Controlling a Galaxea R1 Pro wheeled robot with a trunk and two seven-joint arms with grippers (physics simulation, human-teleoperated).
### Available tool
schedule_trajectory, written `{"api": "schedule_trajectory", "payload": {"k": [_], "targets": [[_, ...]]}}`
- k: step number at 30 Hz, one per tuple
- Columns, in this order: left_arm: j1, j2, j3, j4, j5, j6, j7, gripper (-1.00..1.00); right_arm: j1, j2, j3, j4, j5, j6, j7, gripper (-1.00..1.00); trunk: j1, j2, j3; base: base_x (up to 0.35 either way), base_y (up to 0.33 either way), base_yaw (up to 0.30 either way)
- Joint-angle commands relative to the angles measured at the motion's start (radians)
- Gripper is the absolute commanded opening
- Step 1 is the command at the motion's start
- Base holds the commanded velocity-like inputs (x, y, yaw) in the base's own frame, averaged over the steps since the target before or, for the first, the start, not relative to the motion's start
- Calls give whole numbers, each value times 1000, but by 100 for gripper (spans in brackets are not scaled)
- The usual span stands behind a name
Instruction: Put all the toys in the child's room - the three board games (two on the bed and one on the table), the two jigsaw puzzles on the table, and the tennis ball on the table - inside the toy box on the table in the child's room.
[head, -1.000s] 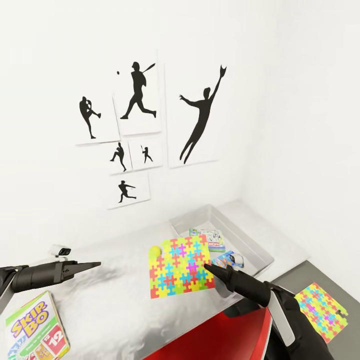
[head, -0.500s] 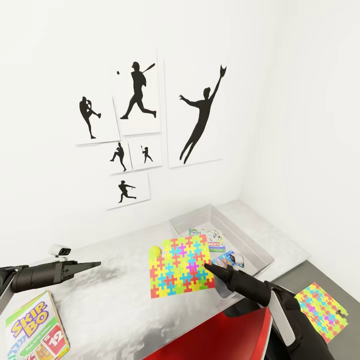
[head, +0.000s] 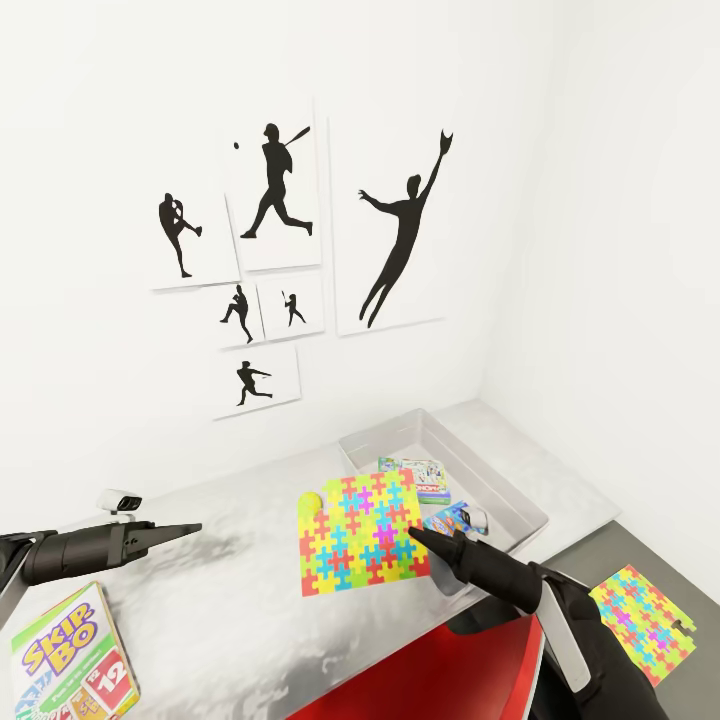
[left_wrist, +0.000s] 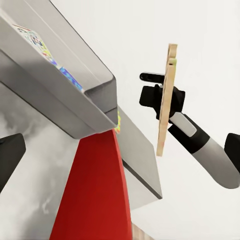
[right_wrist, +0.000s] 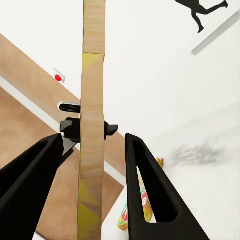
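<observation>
R gripper (head: 418, 538) grips a jigsaw puzzle (head: 362, 534) by its edge, upright over the table (head: 230, 600), face to camera, just beside the toy box (head: 520, 510). Tennis ball (head: 312, 502) half hidden behind it. 2 board games (head: 425, 478) lie in the box. L gripper (head: 190, 528) empty, tips wide apart. SKIP-BO box (head: 72, 660) and second puzzle (head: 642, 620) cut off.

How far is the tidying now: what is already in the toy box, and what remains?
Done: two game boxes lie in the toy box. In hand: the right gripper holds one jigsaw puzzle upright beside the box. Left: that puzzle, the tennis ball and the SKIP-BO box on the table, and a second puzzle lying lower at the right.
</observation>
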Motion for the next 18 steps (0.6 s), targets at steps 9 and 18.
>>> {"api": "schedule_trajectory", "payload": {"k": [9,18], "targets": [[-1,0,-1,0,0,10,-4,100,-1,2,-20,-3,-5,23,0,-100,1,-2,-2,0,0,0],[-1,-1,-3,0,0,12,-4,100,-40,0,-148,22,-7,174,-67,-100,1,-2,-2,0,0,0]]}}
